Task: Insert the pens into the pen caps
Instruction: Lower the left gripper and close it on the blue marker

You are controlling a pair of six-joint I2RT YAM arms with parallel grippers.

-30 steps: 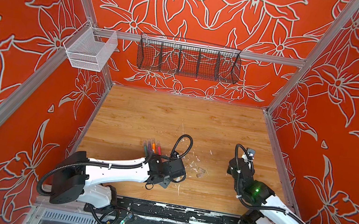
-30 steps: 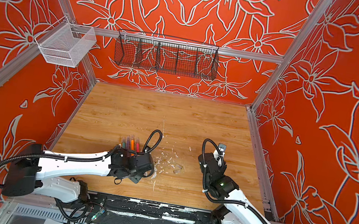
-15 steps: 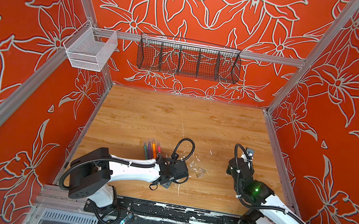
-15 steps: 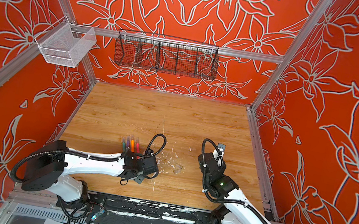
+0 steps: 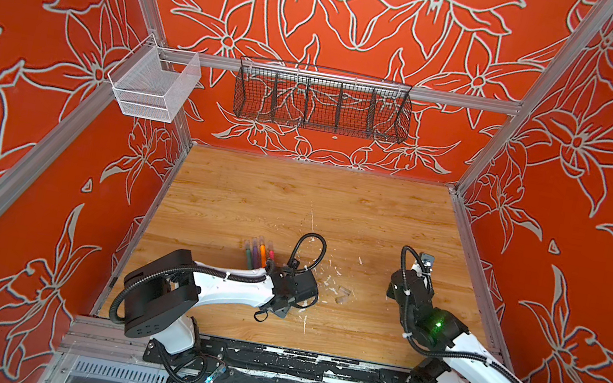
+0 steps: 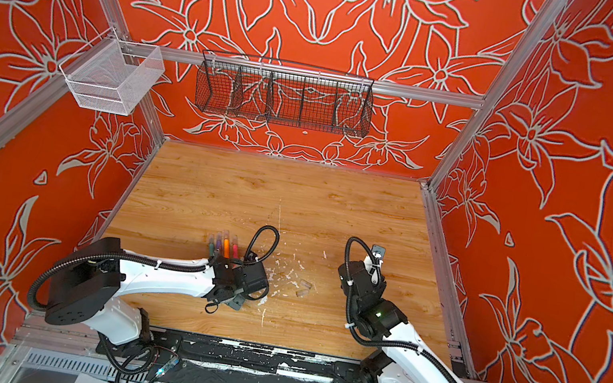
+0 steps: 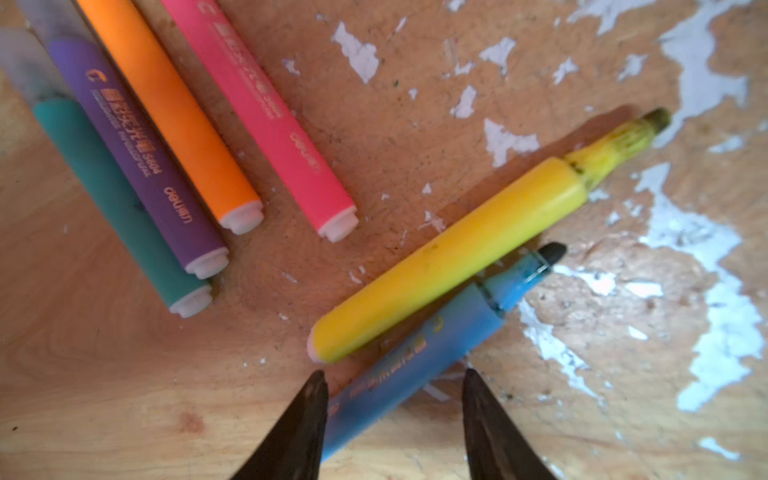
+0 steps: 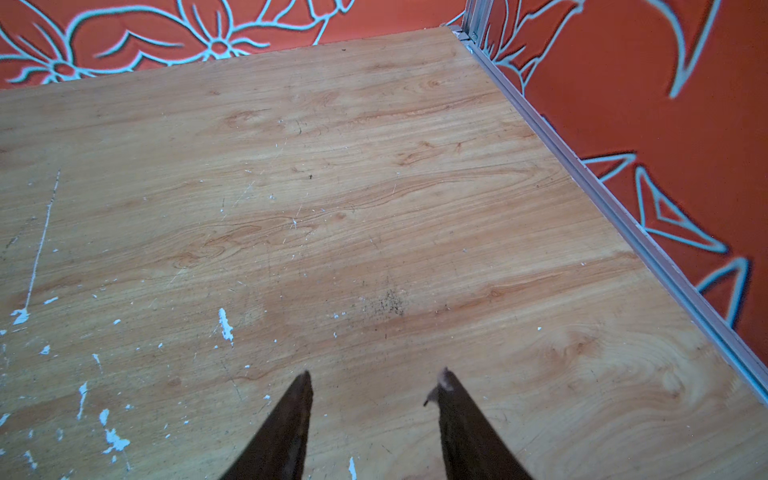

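Left wrist view: left gripper (image 7: 392, 371) jaws parted, clamping nothing. Blue pen (image 7: 436, 340) barrel lies between fingertips, close against one finger, gap to other; uncapped tip points away from jaws. Yellow pen (image 7: 449, 257), uncapped, rests against blue pen's side, just past fingertips. Farther out, side by side: pink pen (image 7: 266, 112), orange pen (image 7: 174, 108), purple pen (image 7: 137, 153), green pen (image 7: 120, 199). In a top view: two loose pen caps (image 6: 303, 288) on table (image 6: 334, 214), between arms. Right wrist view: right gripper (image 8: 376, 374) jaws parted, empty, over bare wood.
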